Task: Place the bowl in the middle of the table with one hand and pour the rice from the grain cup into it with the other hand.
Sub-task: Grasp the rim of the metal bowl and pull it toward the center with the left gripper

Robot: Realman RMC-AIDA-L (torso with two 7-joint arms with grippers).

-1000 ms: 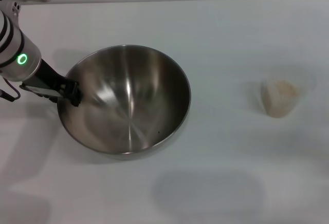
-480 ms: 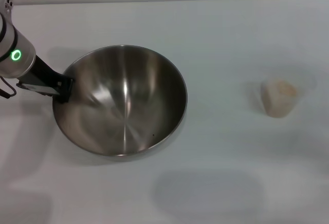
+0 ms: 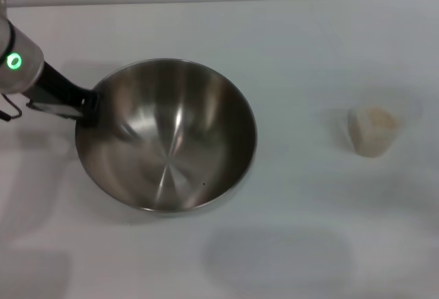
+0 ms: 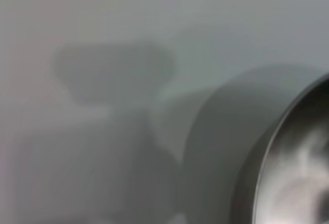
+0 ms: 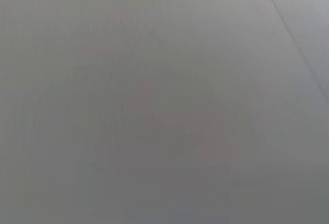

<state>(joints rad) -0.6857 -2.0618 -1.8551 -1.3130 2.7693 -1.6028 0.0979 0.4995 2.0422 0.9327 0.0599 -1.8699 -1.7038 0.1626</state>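
Observation:
The bowl [image 3: 168, 141] is a large shiny steel bowl left of the middle of the white table [image 3: 295, 52]. My left gripper [image 3: 86, 103] is at the bowl's left rim and is shut on it. The bowl's rim also shows in the left wrist view [image 4: 277, 162]. The grain cup [image 3: 374, 131] stands upright at the right, well apart from the bowl. It holds a pale mound of rice [image 3: 377, 119]. The inside of the bowl holds nothing. My right gripper is out of view. The right wrist view shows only a plain grey surface.
The table's far edge [image 3: 226, 1] runs along the top of the head view. A faint shadow [image 3: 278, 258] lies on the table in front of the bowl.
My left arm has barely moved. The bowl has shifted slightly and looks a little larger. The cup has not moved.

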